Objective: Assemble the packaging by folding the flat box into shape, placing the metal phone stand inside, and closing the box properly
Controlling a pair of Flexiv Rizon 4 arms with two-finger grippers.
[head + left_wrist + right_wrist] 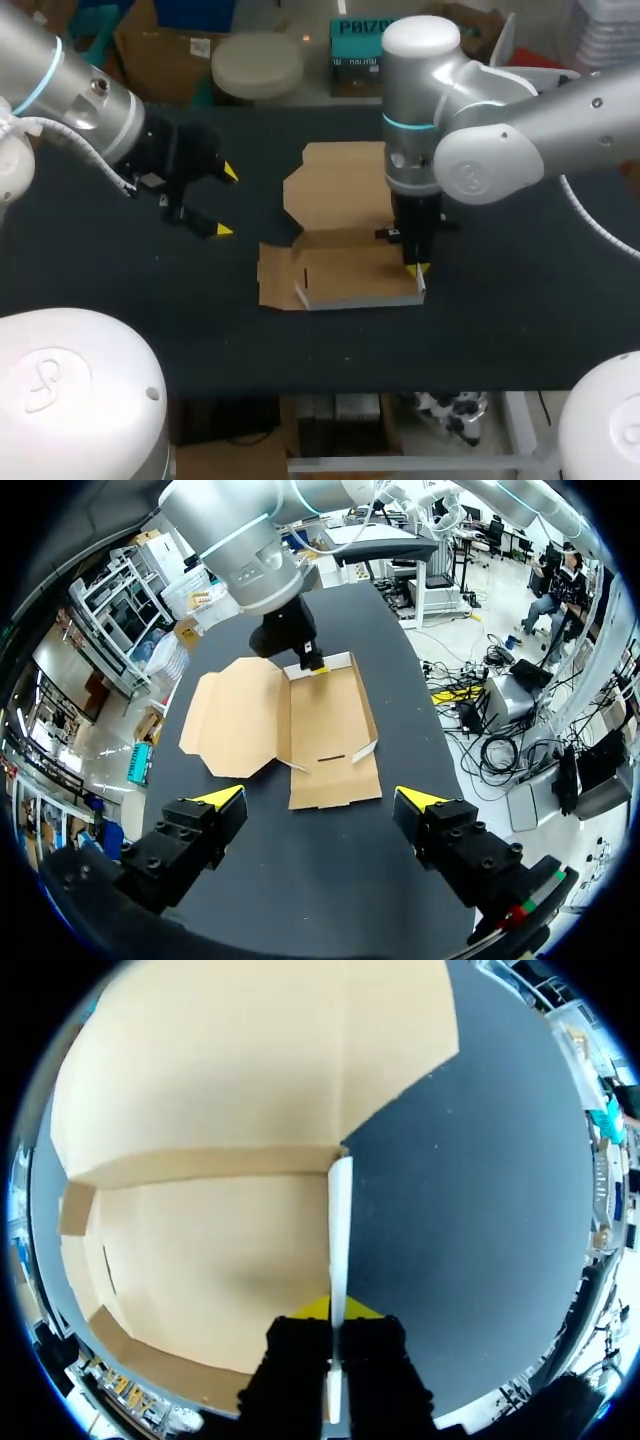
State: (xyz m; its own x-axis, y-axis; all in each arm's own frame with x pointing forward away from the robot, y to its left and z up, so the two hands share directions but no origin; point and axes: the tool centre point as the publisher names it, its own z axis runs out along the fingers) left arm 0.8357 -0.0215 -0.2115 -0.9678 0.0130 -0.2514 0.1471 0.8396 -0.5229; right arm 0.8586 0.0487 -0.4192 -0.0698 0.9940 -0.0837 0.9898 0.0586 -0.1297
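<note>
At the middle of the black table (500, 330) lay the cardboard box (345, 255), half folded, its lid flap (335, 185) lying flat toward the far edge. My right gripper (415, 270) stood over the box's right side wall (340, 1230) and pinched it upright between both fingers (a thin pale edge). Off to the left, my left gripper (226, 202) hung above the table, fingers spread wide, well apart from the box.
</note>
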